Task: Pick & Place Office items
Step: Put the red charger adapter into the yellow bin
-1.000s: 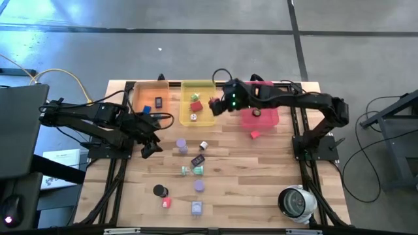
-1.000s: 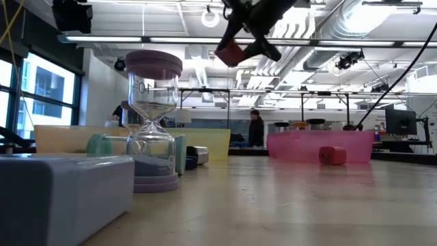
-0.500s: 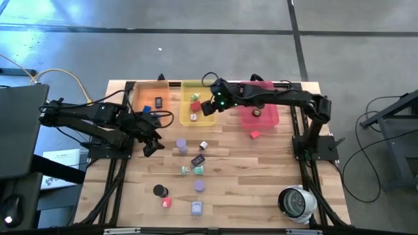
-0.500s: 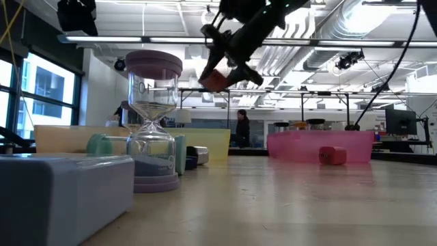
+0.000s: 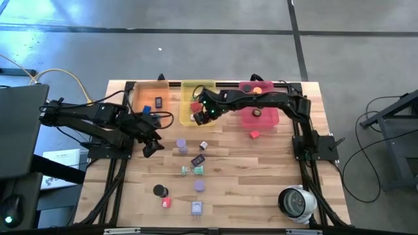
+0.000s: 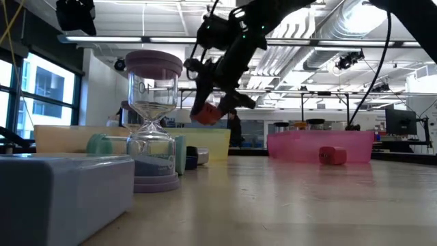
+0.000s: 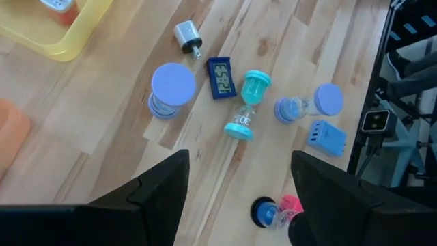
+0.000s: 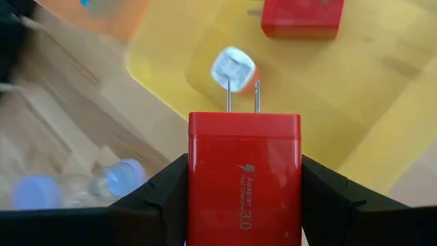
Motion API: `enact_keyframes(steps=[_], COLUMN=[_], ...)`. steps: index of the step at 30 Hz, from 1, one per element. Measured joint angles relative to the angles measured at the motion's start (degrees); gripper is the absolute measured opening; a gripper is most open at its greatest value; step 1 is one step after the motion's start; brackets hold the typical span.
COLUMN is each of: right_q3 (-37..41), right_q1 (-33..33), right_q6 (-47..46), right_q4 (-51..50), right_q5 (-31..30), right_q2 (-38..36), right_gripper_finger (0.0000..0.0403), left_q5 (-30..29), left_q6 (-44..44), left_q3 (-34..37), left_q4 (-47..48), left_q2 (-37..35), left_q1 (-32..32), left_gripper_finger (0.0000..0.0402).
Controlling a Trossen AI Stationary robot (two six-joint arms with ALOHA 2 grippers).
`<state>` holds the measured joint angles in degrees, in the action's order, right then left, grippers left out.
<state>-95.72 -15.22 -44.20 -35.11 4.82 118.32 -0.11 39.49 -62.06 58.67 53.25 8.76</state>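
The red charger (image 8: 244, 179), clamped between the right gripper (image 5: 204, 111)'s fingers, hangs above the yellow tray (image 5: 185, 120) near its front rim, its prongs and long axis pointing away from the wrist, while the left gripper (image 5: 155, 144), fingers parted and empty, hovers over bare wood beside the lavender hourglass (image 7: 171, 90).

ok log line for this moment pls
right gripper: shut on red charger, above yellow tray | left gripper: open, empty, above table left side | phase: carry to tray
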Motion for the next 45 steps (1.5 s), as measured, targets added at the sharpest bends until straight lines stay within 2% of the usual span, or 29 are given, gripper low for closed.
enact_keyframes(steps=[14,25,31,39,45], right_q3=[-0.02,0.02,0.02,0.02,0.02], right_q1=[-0.26,-0.11,-0.07,-0.04,-0.04], right_q6=[9.36,12.96,12.59,12.98,13.00], right_q4=[-1.15,-1.46,-1.12,-0.26,-0.24], right_q5=[-9.47,-7.97,-7.67,-7.48,-7.43], right_q2=[2.41,3.61,3.94,3.94,3.94], right_gripper_finger=[0.0198,0.0198,0.0228,0.0210,0.0221], left_q5=[0.02,-0.03,-0.09,-0.18,-0.26], left_q6=[2.57,2.55,2.35,2.37,2.40], left_q3=[0.00,0.00,0.00,0.00,0.00], left_q4=[0.00,0.00,0.02,0.13,0.11], left_q2=[0.00,0.00,0.00,-0.01,0.00], left_q1=[2.38,2.38,2.38,2.38,2.38], left_gripper_finger=[0.0250,0.0250,0.0250,0.0250,0.0250])
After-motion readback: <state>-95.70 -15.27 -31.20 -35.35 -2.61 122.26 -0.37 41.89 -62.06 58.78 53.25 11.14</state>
